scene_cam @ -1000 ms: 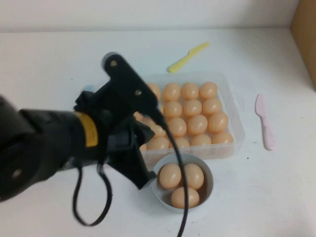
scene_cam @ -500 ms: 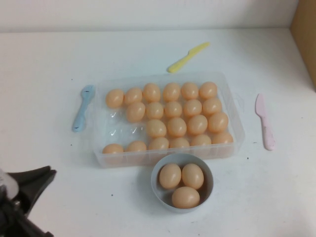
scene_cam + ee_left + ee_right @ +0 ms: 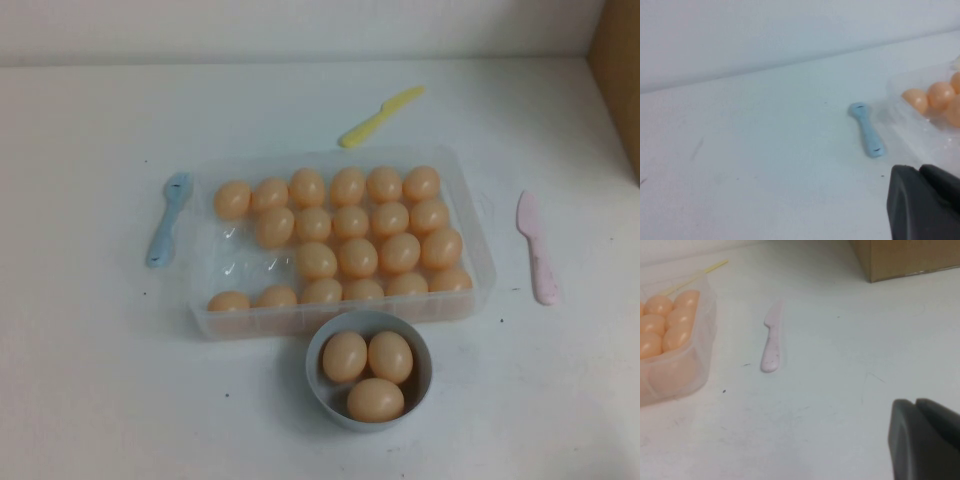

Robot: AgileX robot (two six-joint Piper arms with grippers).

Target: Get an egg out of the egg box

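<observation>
Judging the smooth peach-orange egg [image 3: 316, 260] in the clear plastic egg box [image 3: 478, 240] light, slippery and fragile, best pinched gently across its middle; left gripper [image 3: 925, 202] and right gripper [image 3: 925, 440] sit low over the bench, fingers clenched and empty.

Neither arm shows from the raised camera. Left gripper [image 3: 926, 202], black fingers pressed together and holding nothing, sits low over the table, well apart from the clear plastic egg box [image 3: 920, 127], on its blue-spoon side. Right gripper [image 3: 925, 440], black fingers together too, empty, hangs low, well off the box's opposite side.
</observation>
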